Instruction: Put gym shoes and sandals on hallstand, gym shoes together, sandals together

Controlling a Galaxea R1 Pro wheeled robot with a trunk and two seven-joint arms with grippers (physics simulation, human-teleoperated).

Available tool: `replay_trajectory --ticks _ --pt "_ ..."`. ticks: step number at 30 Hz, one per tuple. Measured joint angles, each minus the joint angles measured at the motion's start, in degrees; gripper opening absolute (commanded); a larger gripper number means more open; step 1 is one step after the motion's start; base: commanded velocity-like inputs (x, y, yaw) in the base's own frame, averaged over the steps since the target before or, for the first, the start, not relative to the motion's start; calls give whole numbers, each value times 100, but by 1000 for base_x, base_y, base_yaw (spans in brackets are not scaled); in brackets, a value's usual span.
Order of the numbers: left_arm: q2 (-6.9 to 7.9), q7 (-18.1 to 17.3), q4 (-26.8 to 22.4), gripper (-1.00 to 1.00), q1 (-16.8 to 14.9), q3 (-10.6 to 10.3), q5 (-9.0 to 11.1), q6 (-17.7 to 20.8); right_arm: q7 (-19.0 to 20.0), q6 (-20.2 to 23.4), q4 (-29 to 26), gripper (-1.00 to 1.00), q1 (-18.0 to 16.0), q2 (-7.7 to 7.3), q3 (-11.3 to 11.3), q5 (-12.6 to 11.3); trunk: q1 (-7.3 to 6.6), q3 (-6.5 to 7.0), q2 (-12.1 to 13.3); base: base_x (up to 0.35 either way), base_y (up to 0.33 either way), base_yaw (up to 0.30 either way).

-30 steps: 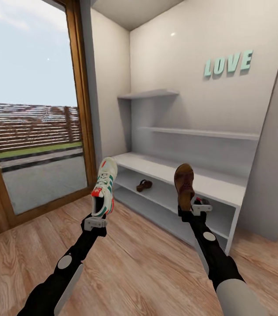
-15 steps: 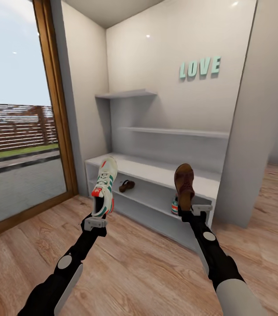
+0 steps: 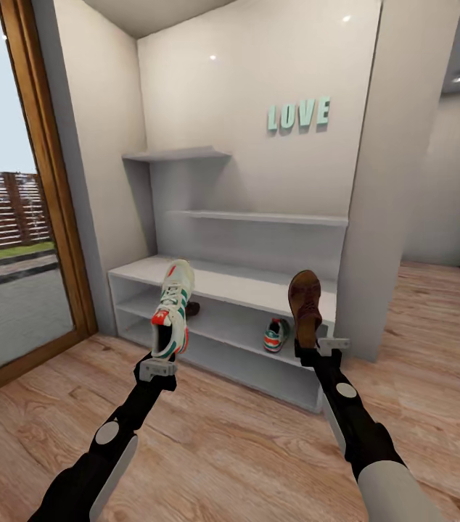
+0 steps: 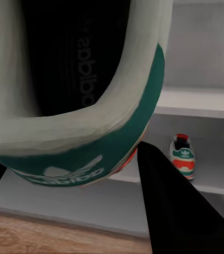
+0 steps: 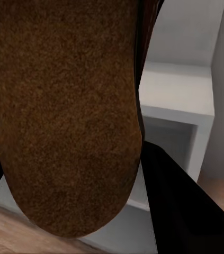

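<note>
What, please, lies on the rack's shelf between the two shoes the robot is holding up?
In the head view, between the held sneaker and the held sandal, a second sneaker stands on the rack's middle shelf, near the sandal; a brown sandal lies to its left, partly hidden behind the held sneaker.

Bright even rendered light, daylight through the glass door (image 3: pixel 5 239), ceiling-light glints on the wall (image 3: pixel 259 72), blurry wrist close-ups

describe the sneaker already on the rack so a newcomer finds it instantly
Find the white hallstand under the LOVE letters. On the shelf below its bench top, toward the right end, sits a gym shoe. Unlike the matching sneaker held upright by the left gripper, it rests flat inside the rack.
</note>
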Motion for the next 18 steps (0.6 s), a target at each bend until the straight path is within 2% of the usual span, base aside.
replay_trajectory --ticks 4,18 --pt "0 0 1 -100 0 0 3 -1 0 0 0 -100 0 0 0 0 0 0 0 150 234 -300" --pt "0 0 1 -100 0 0 3 -1 0 0 3 -100 1 0 0 0 1 0 0 110 129 -300"
